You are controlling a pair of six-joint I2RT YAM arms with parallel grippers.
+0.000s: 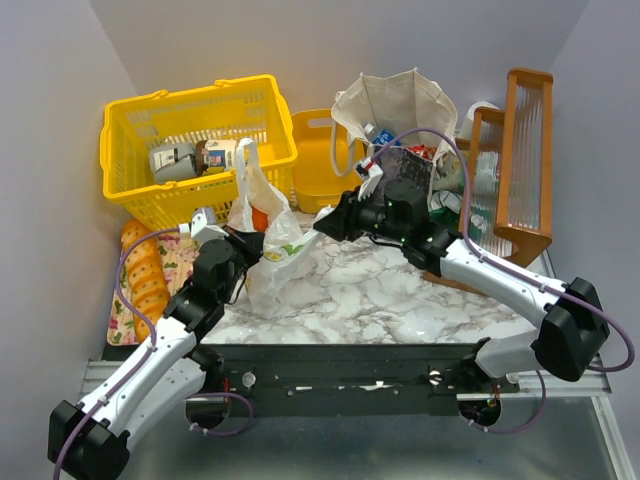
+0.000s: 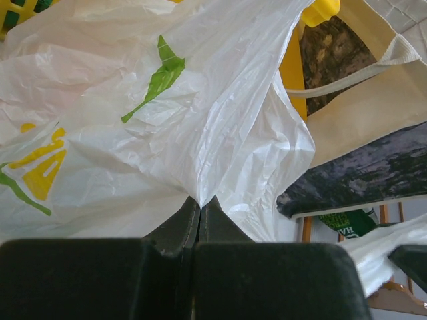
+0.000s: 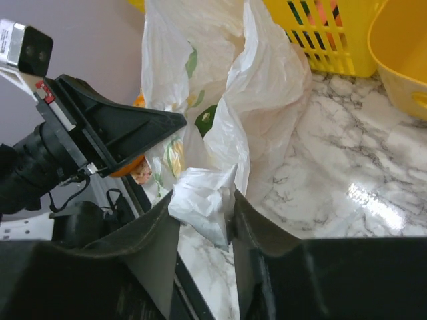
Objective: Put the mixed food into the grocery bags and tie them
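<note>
The thin, translucent white plastic bag (image 1: 250, 200) printed in yellow and green stands slumped on the marble-patterned table (image 1: 400, 290), between the two arms and just in front of the yellow slatted plastic basket (image 1: 125, 165). The left gripper (image 2: 199, 203) is pinched fully together on a pleat of its film. The right gripper (image 3: 203, 203) is narrow, and a bunched fold of the same bag fills the gap between its fingers.

This looks to me like the tying step for this bag. To do it well, I'd want each arm to hold a separate ear of the mouth rather than body film. The two ends should be drawn up and apart until the neck gathers, then crossed without jerking, since film this thin tears or slips easily.

An orange shape (image 1: 259, 218) shows through the film, but what else is inside I can't make out. The bag's handles are lost in the crumple, so I can't tell whether either arm grips one. The beige canvas tote bag (image 1: 400, 105) at the back is partly covered by the right arm, and its contents are a jumble.
</note>
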